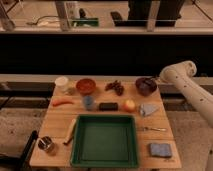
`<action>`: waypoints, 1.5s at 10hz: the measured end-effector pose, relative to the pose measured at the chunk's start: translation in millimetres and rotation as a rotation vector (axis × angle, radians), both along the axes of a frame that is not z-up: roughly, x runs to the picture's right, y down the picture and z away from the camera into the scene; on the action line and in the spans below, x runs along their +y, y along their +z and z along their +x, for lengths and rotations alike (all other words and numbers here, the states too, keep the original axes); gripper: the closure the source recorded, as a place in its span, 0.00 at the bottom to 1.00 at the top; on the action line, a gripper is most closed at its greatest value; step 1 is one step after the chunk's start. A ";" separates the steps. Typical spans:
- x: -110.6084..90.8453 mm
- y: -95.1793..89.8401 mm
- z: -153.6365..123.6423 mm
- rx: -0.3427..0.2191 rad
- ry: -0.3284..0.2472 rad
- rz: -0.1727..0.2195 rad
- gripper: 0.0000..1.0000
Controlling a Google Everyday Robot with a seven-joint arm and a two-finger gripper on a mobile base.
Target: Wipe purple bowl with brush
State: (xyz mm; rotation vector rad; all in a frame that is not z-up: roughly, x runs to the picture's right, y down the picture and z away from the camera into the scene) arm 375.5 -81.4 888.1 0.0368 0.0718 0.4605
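Observation:
The purple bowl (pixel 145 86) stands at the far right corner of the wooden table (pixel 57 120). My white arm comes in from the right, and its gripper (pixel 156 80) sits at the bowl's right rim, mostly hidden against the dark bowl. The brush (pixel 70 132), with a pale wooden handle and dark bristles, lies flat near the left wall of the green tray (pixel 105 159), far from the gripper.
Along the back stand a white cup (pixel 61 83), an orange-red bowl (pixel 86 86) and grapes (pixel 116 88). A carrot (pixel 62 102), grey cup (pixel 89 102), black block (pixel 108 106), fruit (pixel 129 105), cloth (pixel 148 109), fork (pixel 152 129), blue sponge (pixel 160 149) and metal cup (pixel 46 145) lie around the tray.

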 end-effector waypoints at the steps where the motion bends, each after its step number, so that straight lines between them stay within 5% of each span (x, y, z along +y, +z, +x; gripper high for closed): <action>1: -1.4 2.2 4.0 0.006 -0.001 0.007 1.00; 5: -6.4 7.1 7.5 0.011 -0.018 0.015 0.94; 12: -14.1 -18.8 -26.6 -0.022 -0.080 -0.001 0.24; 15: -15.6 -22.4 -31.5 -0.025 -0.091 0.004 0.20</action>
